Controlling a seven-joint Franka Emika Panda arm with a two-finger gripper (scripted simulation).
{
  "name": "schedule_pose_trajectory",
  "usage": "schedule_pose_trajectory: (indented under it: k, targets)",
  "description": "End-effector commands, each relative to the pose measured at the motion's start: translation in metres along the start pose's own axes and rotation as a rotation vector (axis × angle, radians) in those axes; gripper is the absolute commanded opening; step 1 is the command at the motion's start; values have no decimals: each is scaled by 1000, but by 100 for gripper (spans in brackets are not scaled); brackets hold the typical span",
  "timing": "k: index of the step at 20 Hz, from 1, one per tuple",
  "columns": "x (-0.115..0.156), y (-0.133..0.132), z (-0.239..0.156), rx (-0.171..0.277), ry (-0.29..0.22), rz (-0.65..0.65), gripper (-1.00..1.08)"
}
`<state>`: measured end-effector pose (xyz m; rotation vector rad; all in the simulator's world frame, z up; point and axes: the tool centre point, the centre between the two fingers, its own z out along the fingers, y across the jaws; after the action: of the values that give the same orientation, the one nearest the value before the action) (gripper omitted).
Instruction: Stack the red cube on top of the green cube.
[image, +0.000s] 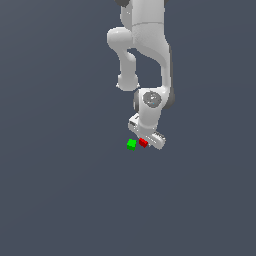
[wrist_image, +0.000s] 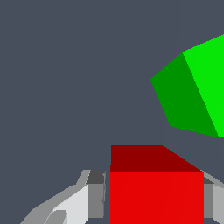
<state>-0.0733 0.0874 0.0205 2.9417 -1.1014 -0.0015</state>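
Gripper (wrist_image: 155, 199) clamps plain red cube (wrist_image: 156, 197); plain green cube (wrist_image: 192, 92) near.

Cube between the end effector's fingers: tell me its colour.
Bright red; the red cube shows best in the wrist view, between the end effector's fingers.

I am looking into a bare simulated test scene, not any real room. The flat, featureless slate-grey ground (image: 60, 200) fills both views with no walls, furniture, texture or horizon. The glossy white jointed robot arm (image: 150, 60) is smoothly shaded like a computer model, and the tiny plain-faced bright red cube (wrist_image: 156, 192) and tiny plain-faced bright green cube (wrist_image: 192, 94) show flat, uniform colour on each face.
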Motion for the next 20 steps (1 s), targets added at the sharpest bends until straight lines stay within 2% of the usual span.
schedule_pose_trajectory:
  k: [1, 13, 20]
  targets:
    - [0, 0, 1, 1, 1, 0, -100]
    - [0, -1, -2, 1, 1, 0, -100]
    - [0, 0, -26, 1, 1, 0, -100]
